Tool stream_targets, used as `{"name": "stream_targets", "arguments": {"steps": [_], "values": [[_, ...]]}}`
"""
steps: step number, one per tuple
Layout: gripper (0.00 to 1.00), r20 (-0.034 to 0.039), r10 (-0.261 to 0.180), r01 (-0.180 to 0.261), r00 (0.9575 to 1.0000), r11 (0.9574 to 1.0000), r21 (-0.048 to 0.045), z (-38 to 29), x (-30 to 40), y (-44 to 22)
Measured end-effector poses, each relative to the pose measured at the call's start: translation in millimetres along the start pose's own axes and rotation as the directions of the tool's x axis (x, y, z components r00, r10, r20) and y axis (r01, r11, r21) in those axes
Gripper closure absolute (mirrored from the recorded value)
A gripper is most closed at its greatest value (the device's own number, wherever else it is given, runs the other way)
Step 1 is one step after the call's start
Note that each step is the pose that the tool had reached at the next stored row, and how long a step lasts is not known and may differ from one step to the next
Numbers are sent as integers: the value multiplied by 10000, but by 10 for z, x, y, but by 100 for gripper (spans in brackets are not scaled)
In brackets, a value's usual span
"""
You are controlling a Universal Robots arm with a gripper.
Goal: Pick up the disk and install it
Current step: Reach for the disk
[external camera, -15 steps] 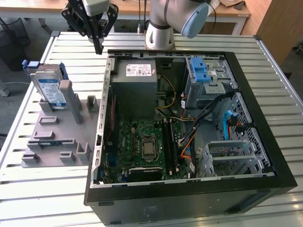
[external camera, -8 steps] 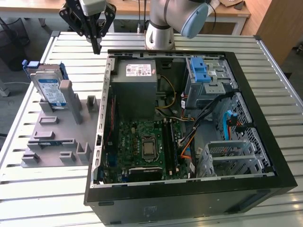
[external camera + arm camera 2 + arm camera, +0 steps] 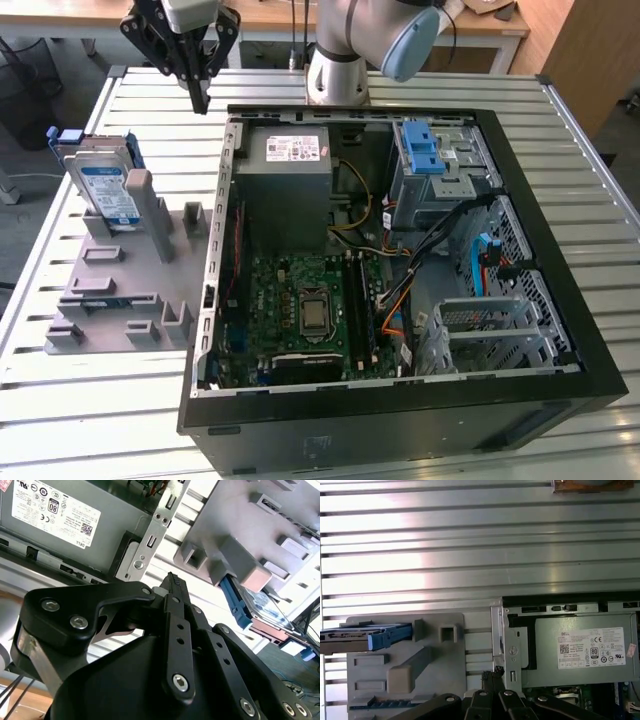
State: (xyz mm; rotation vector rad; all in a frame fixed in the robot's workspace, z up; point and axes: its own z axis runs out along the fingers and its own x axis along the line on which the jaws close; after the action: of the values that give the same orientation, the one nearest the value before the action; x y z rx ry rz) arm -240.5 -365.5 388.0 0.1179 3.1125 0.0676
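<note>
A Universal Robots arm point(image 3: 345, 45) hangs its black, angular metal gripper point(image 3: 201, 98) over a ribbed aluminium table point(image 3: 100, 425), fingers pressed together into one narrow point and holding nothing. In both wrist views the bolted black linkages taper to the same closed tip point(image 3: 173, 580) point(image 3: 496, 672), poised above the bare slats just beside the rear corner of an open black desktop computer case point(image 3: 400, 402).

The disk point(image 3: 105, 185), a flat silver hard drive with a white-and-blue label in a blue plastic carrier, stands on edge in a slot at the far end of a matte grey plastic fixture point(image 3: 120, 290). The fixture is a blocky slab studded with square posts and rectangular pockets, lying on the table at the exterior view's left of the case. The drive is untouched and apart from the gripper. The first wrist view shows its blue bracket point(image 3: 375, 636) edge-on above the fixture point(image 3: 405, 660), and the second wrist view catches its glossy face point(image 3: 262, 605) beyond a chunky grey block.

Inside the case, a boxy grey sheet-metal power supply point(image 3: 295, 180) with a white sticker sits nearest the gripper. A green motherboard point(image 3: 290, 300) lies below it, and a perforated grey drive cage point(image 3: 440, 175) with a blue plastic handle stands at the exterior view's right
</note>
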Motion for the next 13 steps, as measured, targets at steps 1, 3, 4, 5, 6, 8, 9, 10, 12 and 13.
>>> {"name": "stream_targets", "arguments": {"steps": [1,3,4,5,6,8,9,10,12,13], "values": [[89,0,0,0,10000,10000,0,0,8,1],[89,0,0,0,10000,10000,0,1,23,3],[89,-1,1,-1,10000,10000,0,1,31,3],[89,0,1,-1,10000,10000,0,2,39,3],[89,0,1,-1,10000,10000,0,2,46,3],[89,0,1,-1,10000,10000,-1,3,62,3],[89,0,1,-1,10000,10000,-1,3,70,3],[89,0,1,-1,10000,10000,0,4,80,3],[89,0,1,-1,10000,10000,0,4,98,3],[89,-1,1,-1,10000,10000,1,4,106,2]]}}
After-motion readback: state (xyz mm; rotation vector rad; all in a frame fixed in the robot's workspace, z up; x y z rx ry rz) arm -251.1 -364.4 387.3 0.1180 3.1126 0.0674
